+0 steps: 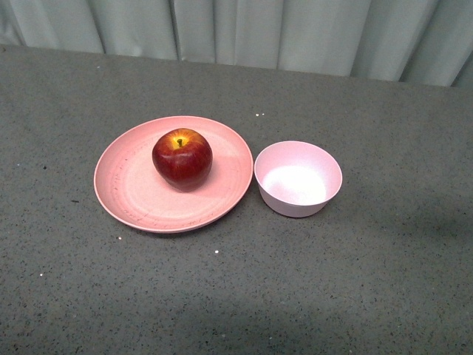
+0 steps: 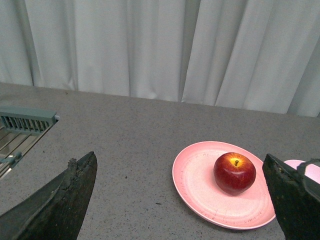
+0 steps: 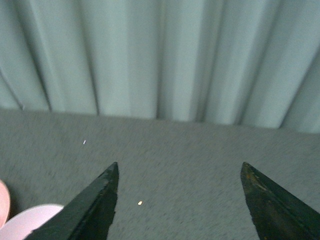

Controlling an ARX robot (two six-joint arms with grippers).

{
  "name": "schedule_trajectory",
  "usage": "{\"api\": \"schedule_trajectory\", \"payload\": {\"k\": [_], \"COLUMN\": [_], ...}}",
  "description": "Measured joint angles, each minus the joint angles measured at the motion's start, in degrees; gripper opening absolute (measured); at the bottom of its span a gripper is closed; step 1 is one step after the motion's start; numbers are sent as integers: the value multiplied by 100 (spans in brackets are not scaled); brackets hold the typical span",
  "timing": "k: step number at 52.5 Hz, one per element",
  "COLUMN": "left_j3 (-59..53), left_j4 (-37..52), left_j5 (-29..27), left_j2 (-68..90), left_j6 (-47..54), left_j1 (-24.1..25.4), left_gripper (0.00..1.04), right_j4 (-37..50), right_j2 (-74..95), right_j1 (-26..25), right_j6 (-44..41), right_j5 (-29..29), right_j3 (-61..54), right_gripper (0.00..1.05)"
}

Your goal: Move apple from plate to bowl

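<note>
Apple [image 1: 182,159] — glossy dark red, yellow-orange patch at the stem, upright — sits slightly behind centre on the wide, shallow salmon-pink plate [image 1: 133,196], with the small, deep pale pink bowl [image 1: 298,200] empty just to the plate's right.

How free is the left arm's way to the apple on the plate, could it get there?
Probably yes. The left gripper is open, the apple sits exposed on the plate ahead of it, and nothing shows between them.

One finger [image 2: 292,205] of my left gripper [image 2: 179,156] hides most of the bowl [image 2: 294,163]. My right wrist view is blurred; its edge cuts off bowl and plate [image 3: 2,200].
</note>
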Motion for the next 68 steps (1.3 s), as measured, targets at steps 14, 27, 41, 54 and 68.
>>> {"api": "schedule_trajectory", "payload": {"k": [14, 27, 41, 54, 68], "left_j3": [0, 0, 0, 0, 0], "left_j4": [0, 0, 0, 0, 0], "left_j5": [13, 13, 13, 13, 13], "left_j2": [-4, -4, -4, -4, -4], "left_j6": [0, 0, 0, 0, 0], "left_j1": [0, 0, 0, 0, 0], "left_gripper": [98, 98, 98, 98, 98], "right_j4": [-323, -1088, -2323, -3174, -4050], "right_j2": [-1598, -2763, -4280, -5241, -6175], "right_j1": [-306, -728, -728, -728, -728], "right_j6": [-2, -2, 0, 0, 0], "right_j5": [-291, -697, -715, -717, -717], "right_j3": [-1060, -1443, -1709, -1757, -1759], "right_gripper": [12, 1, 1, 1, 1]}}
